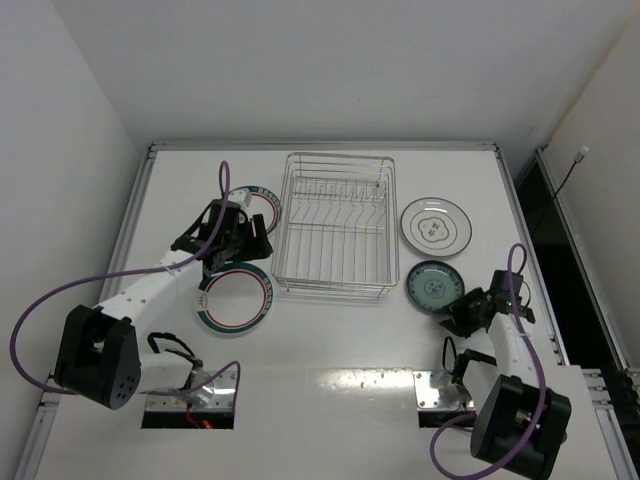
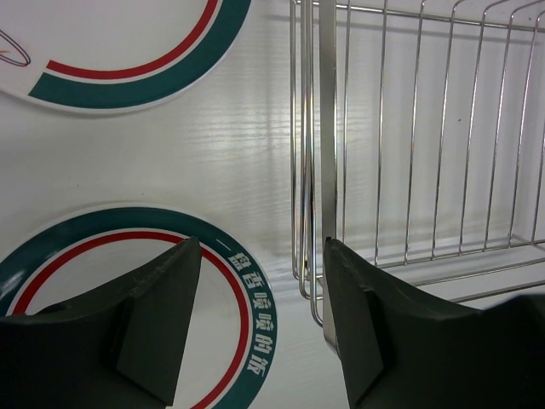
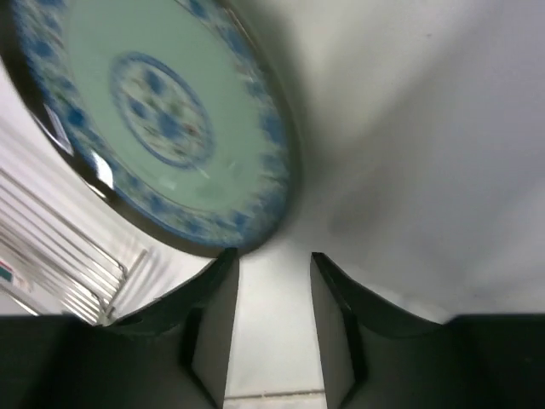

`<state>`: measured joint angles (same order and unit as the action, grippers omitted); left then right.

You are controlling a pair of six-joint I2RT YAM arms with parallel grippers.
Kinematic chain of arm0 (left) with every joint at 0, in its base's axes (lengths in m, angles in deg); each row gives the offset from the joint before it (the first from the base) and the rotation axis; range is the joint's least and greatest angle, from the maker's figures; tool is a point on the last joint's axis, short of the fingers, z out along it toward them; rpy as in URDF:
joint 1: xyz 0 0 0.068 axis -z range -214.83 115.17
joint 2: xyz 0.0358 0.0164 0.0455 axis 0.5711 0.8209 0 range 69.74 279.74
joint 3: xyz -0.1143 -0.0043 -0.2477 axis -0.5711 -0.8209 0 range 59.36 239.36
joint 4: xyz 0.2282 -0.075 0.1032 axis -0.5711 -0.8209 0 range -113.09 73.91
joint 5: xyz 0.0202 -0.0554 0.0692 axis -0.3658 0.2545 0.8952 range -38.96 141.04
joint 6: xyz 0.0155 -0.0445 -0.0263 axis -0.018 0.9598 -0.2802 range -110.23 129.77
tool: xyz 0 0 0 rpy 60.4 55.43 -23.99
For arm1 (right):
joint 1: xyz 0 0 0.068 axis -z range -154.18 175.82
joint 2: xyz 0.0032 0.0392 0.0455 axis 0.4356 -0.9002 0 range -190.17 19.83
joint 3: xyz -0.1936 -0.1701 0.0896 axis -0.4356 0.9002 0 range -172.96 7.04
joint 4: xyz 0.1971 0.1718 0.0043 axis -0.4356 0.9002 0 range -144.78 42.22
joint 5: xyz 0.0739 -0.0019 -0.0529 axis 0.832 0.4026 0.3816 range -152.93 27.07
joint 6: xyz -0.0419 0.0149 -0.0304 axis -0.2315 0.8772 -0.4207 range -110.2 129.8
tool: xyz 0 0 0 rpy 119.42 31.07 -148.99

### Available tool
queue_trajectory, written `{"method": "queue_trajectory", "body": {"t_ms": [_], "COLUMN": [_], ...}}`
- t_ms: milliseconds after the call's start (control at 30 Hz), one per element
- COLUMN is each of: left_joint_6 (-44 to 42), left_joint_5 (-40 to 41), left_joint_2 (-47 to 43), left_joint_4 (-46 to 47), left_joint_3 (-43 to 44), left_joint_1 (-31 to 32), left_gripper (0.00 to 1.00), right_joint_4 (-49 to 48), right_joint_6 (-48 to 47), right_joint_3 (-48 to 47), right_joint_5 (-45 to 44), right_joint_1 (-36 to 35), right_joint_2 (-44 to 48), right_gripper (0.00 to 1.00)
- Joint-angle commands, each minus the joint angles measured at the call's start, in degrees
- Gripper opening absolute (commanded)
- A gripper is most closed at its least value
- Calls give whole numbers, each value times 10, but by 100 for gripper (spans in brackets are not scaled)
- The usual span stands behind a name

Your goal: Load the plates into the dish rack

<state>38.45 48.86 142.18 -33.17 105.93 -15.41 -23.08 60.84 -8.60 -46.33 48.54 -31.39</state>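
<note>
A: How did the jaws stand?

B: The left gripper [image 2: 260, 247] had its jaws apart with nothing between them. One finger hung over the lower ringed plate [image 2: 77, 268] and the other sat just beside the left wall of the dish rack [image 2: 306, 170]. The right gripper [image 3: 272, 256] had its jaws apart as well, though narrower, and only bare table [image 3: 426, 128] showed in the gap. Its tips stopped just short of the teal-blue plate [image 3: 162, 128], at the near rim.

A: So was anything loaded?

B: No. In the overhead view the wire rack, at upper centre, held no plate, and every slot between its prongs was free. I judged the task barely begun, with all the loading left to do and the teal-blue plate the likely first pick.

A: And the count?

B: There were four plates, all flat on the table. Two had green-and-red rings and lay left of the rack, the lower one at centre left. The upper ringed plate [image 1: 265, 203] was partly hidden under the left arm. The other two lay right of the rack: the dark-rimmed white plate [image 1: 435, 224] and, below it, the smaller teal-blue one. There was one rack and two grippers, neither holding anything.
</note>
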Motion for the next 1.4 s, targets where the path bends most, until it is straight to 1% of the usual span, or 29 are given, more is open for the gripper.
{"method": "queue_trajectory", "body": {"t_ms": [0,67,100,133,267,433,467,500,533,567,600,800,900,1033,1100,1133,1200,1367], "left_joint_6": [-7,-7,-7,-7,-7,-7,-7,-7,-7,-7,-7,-7,-7,-7,-7,-7,-7,-7], "left_joint_5": [1,1,1,1,1,1,1,1,1,1,1,1,1,1,1,1,1,1], "left_joint_2": [3,3,3,3,3,3,3,3,3,3,-2,-2,-2,-2,-2,-2,-2,-2], "left_joint_4": [17,17,17,17,17,17,17,17,17,17,17,17,17,17,17,17,17,12], "left_joint_3": [22,22,22,22,22,22,22,22,22,22,22,22,22,22,22,22,22,27], "left_joint_1": [4,4,4,4,4,4,4,4,4,4,4,4,4,4,4,4,4,4], "left_gripper": [57,57,57,57,57,57,57,57,57,57,57,57,57,57,57,57,57,57], "right_joint_4": [-24,-24,-24,-24,-17,12,19,19,26,26,26,-11,-26,-55,-55,-61,-61,-67], "right_joint_6": [34,41,41,41,36,30,30,25,25,25,31,114,135,147,159,159,159,159], "right_joint_3": [3,3,3,3,3,3,-6,-6,-11,-11,-11,9,9,3,-4,-10,-16,-35], "right_joint_5": [-11,-17,-17,-17,-17,-10,-19,-24,-31,-31,-36,-36,-54,-71,-86,-91,-108,-125], "right_joint_1": [-2,-2,-2,-2,-2,-2,-2,-2,-2,-2,-2,-7,-21,-41,-63,-63,-75,-86], "right_joint_2": [11,11,11,11,33,100,107,107,107,107,107,97,73,14,2,-5,-15,-45], "right_gripper": [21,11,4,0,0,0,2,8,15,25,27,27,28,28,29,29,33,33]}}
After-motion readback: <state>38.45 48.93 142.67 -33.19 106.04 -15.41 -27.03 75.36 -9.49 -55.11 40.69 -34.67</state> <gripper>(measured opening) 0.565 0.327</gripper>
